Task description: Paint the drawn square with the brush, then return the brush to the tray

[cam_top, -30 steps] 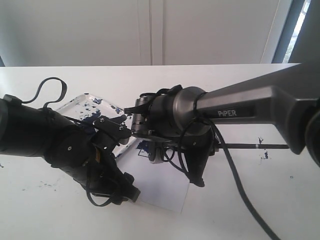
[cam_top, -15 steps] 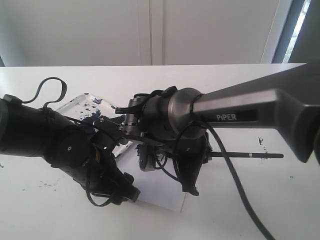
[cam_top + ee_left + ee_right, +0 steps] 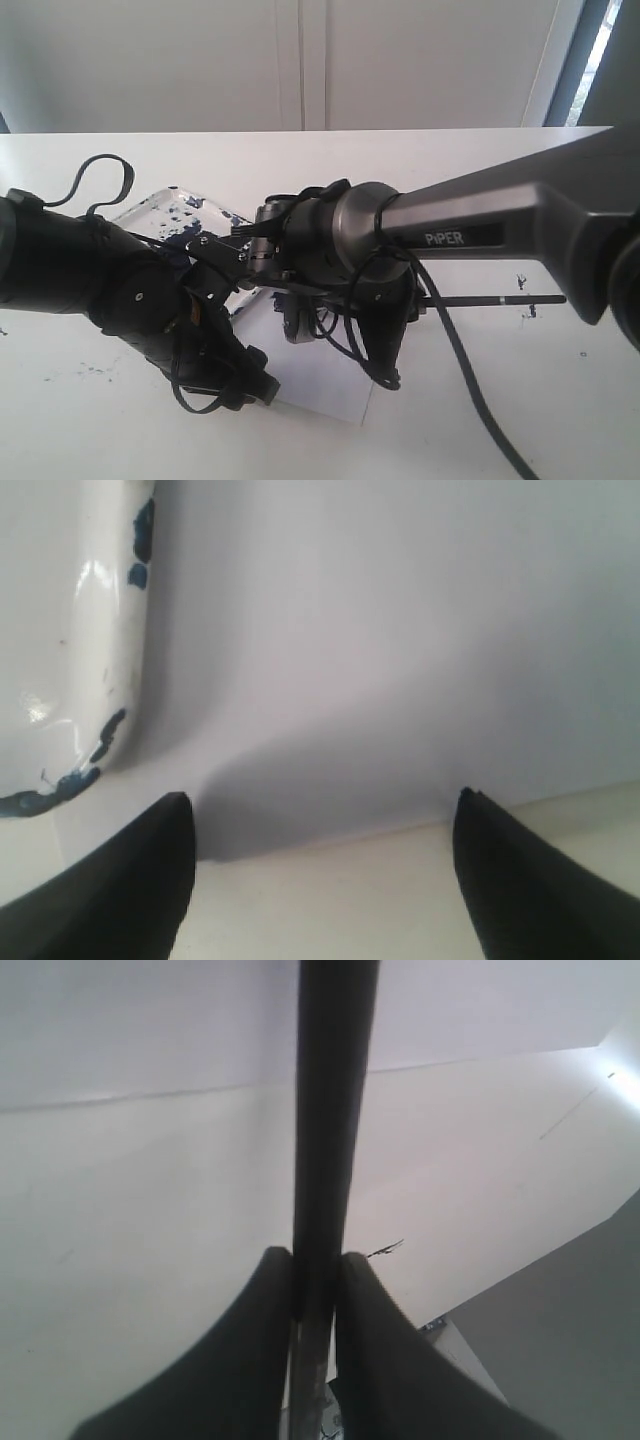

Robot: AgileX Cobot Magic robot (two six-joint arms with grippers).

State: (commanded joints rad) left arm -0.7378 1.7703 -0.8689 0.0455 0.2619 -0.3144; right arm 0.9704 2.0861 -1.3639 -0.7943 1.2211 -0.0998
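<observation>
Paper sheet [image 3: 332,388] mostly under right arm [image 3: 480,225], tray [image 3: 150,215] seemingly alongside.

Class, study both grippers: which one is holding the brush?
The right gripper: its jaws are shut on the black shaft of the brush. The left gripper stands open with nothing between its fingers.

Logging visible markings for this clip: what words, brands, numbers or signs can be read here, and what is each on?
"PiPER": white lettering on the right arm's grey link, exterior view.
No other text, number or sign shows in any view. The two wrist views carry none.
</observation>
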